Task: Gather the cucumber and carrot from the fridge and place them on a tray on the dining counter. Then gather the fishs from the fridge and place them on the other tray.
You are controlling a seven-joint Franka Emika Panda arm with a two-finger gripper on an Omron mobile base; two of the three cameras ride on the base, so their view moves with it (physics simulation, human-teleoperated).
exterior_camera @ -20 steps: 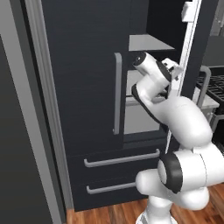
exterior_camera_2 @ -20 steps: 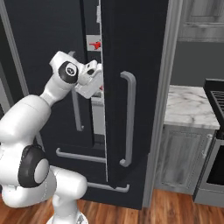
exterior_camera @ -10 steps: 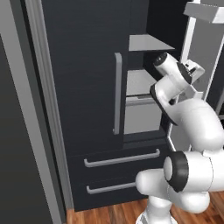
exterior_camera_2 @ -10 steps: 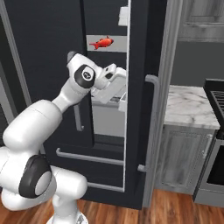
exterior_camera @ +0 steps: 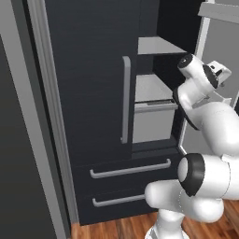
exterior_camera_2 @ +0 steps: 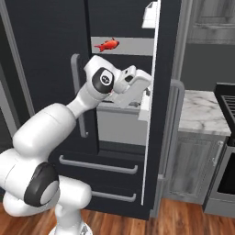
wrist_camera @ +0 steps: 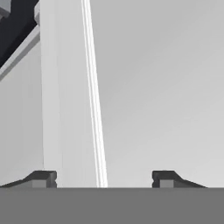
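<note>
Fridge (exterior_camera_2: pixel 124 27) door swung wider, red fish (exterior_camera_2: pixel 106 45) visible from right base, fingers (wrist_camera: pixel 101 178) spread, empty.

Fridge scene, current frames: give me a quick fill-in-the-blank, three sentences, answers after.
1. The fish on the fridge shelf is coloured ____.
2. The fridge's right door stands ____.
3. In the hand view, the gripper faces the pale inner door with its fingers ____.

Missing words: red; open; apart

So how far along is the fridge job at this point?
Early. The fridge right door is swung open, with the open gripper against its light inner face, holding nothing. The red fish lies on a shelf. Left: all the gathering and tray placing.
</note>
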